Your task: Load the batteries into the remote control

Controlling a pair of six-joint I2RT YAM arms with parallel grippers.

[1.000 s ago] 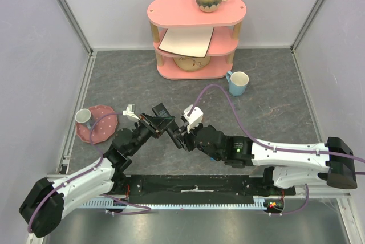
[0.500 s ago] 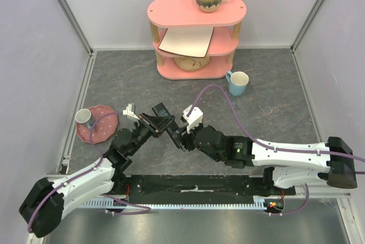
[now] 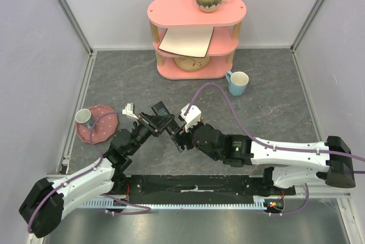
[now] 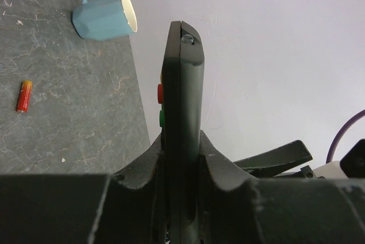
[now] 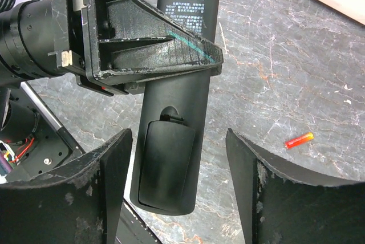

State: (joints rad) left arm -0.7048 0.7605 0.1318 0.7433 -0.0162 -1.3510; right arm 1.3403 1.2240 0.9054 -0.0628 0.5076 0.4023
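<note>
My left gripper (image 4: 181,141) is shut on the remote control (image 4: 182,73), a slim black bar held edge-on above the table with red and green buttons on its side. In the right wrist view the remote control (image 5: 171,158) shows its back, and its battery cover (image 5: 165,167) is closed. My right gripper (image 5: 178,141) is open, one finger on either side of that end without touching it. One battery (image 5: 299,140), a small red cell with a yellow end, lies on the grey table; the same battery (image 4: 24,96) shows in the left wrist view. In the top view both grippers meet near the table's middle, left gripper (image 3: 155,121), right gripper (image 3: 174,135).
A light blue mug (image 3: 238,82) stands right of centre. A pink three-tier shelf (image 3: 197,39) at the back carries a brown mug, a board and a bowl. A pink plate (image 3: 101,130) with a small cup (image 3: 84,117) sits at the left. Grey walls enclose the table.
My right gripper's jaws have spread wider around the remote's back end, and the arm has crept slightly left. The left gripper keeps its hold unchanged.
</note>
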